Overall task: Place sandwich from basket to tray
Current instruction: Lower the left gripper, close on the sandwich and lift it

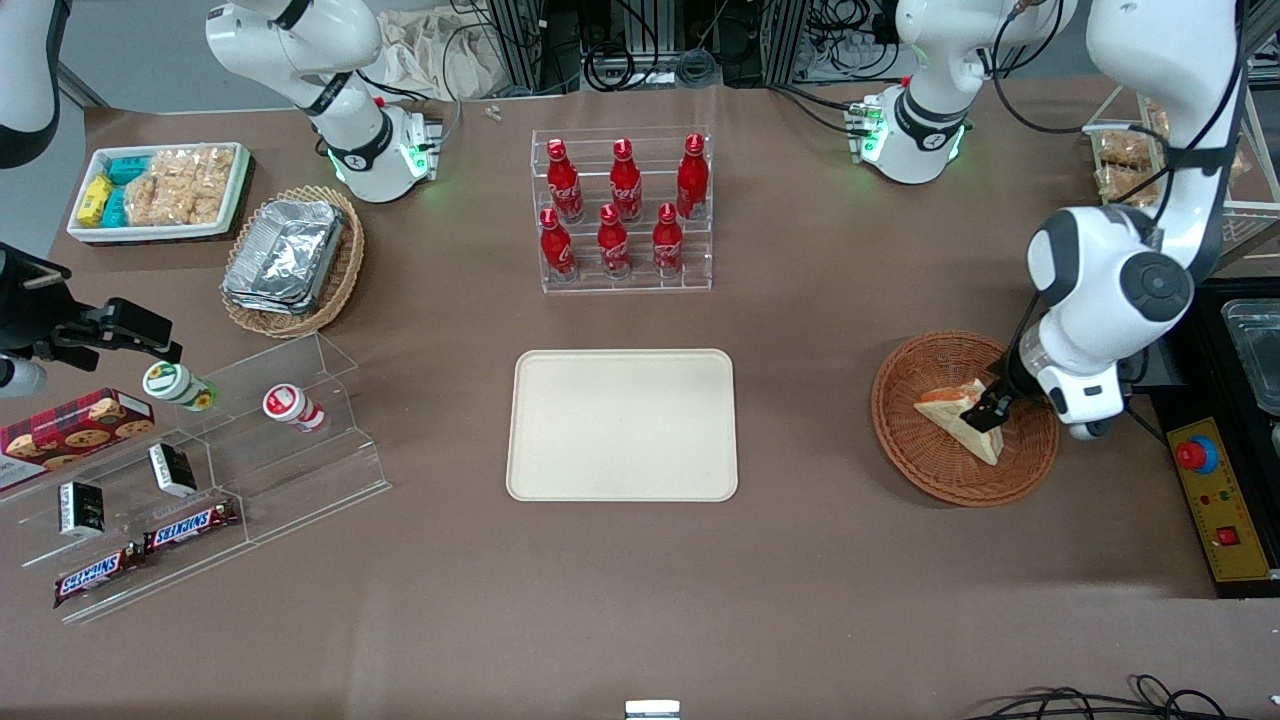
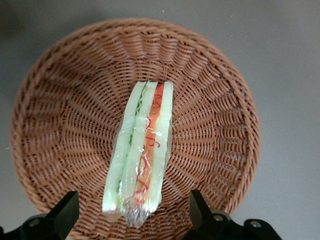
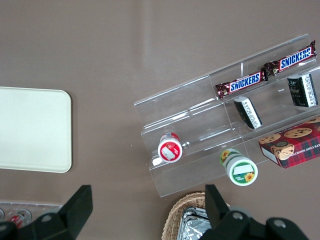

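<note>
The sandwich [image 1: 955,412] [image 2: 142,150], a wedge of white bread with red-orange and green filling wrapped in clear film, lies in the round reddish-brown woven basket [image 1: 905,445] [image 2: 60,110] toward the working arm's end of the table. My gripper [image 1: 990,405] [image 2: 132,216] hangs well above the basket and stands open, one black finger on each side of the sandwich's narrow end, neither touching it. The flat cream tray [image 1: 620,425] [image 3: 30,130] rests bare at the table's middle, a good way from the basket.
A clear rack of red bottles [image 1: 622,212] stands farther from the camera than the tray. Toward the parked arm's end are an acrylic shelf with snacks [image 1: 190,470], an oval basket of foil trays [image 1: 290,260] and a white bin [image 1: 160,190]. A yellow control box [image 1: 1215,500] sits beside the basket.
</note>
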Robot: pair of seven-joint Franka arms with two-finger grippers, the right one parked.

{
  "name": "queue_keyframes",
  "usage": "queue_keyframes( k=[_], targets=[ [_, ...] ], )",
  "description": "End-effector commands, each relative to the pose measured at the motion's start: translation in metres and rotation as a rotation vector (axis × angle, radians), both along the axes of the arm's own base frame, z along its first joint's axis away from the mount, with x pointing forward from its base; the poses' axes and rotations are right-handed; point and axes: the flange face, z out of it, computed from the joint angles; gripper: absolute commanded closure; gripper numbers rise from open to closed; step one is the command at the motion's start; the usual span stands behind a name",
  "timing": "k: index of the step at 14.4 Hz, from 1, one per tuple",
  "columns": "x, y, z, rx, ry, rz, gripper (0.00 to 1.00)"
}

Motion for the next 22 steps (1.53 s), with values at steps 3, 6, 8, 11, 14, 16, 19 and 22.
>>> queue_keyframes(
  k=[3, 6, 8, 11, 14, 16, 19, 22],
  targets=[
    [-0.001, -0.003, -0.032, -0.007, -0.006, 0.034, 0.09],
    [-0.001, -0.003, -0.037, -0.007, 0.002, 0.037, 1.00],
    [0.000, -0.003, -0.031, -0.007, -0.009, 0.031, 1.00],
    [0.000, -0.002, 0.007, -0.001, -0.020, 0.010, 1.00],
    [-0.004, -0.011, 0.067, 0.015, 0.021, -0.073, 1.00],
    [-0.006, -0.011, 0.109, 0.016, 0.075, -0.149, 1.00],
    [-0.005, -0.025, 0.172, 0.006, 0.151, -0.295, 1.00],
    [-0.006, -0.066, 0.208, -0.005, 0.178, -0.478, 1.00]
  ],
)
